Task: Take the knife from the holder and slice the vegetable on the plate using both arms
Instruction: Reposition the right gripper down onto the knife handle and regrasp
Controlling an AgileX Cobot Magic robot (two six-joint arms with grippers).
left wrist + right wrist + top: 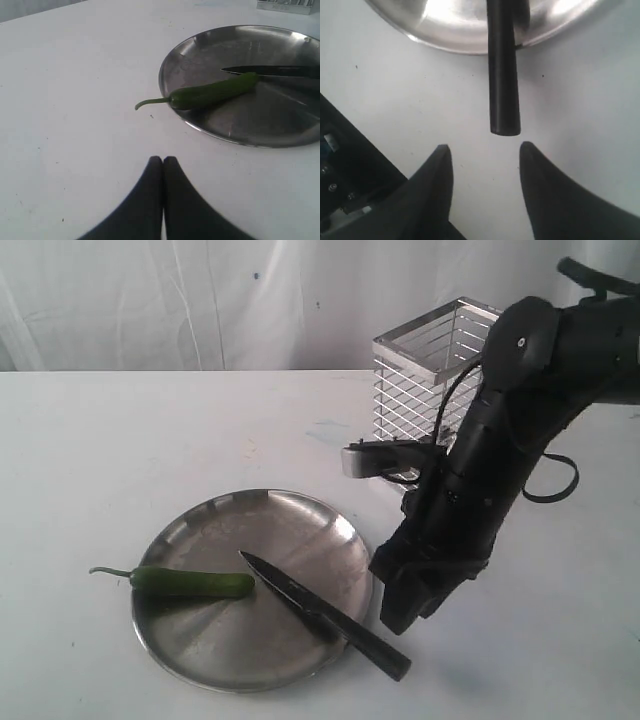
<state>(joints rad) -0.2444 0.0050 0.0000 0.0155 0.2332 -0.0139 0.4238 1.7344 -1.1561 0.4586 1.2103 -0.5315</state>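
Observation:
The knife lies with its dark blade on the steel plate and its black handle over the rim onto the table. The green chili lies on the plate's left part, stem over the rim, its end close to the blade tip. My right gripper is open, just short of the handle's end, nothing between its fingers. My left gripper is shut and empty over bare table, short of the chili. The wire holder stands behind the right arm.
The right arm leans down from the right, partly covering the holder. White tabletop surrounds the plate. A white curtain hangs behind the table.

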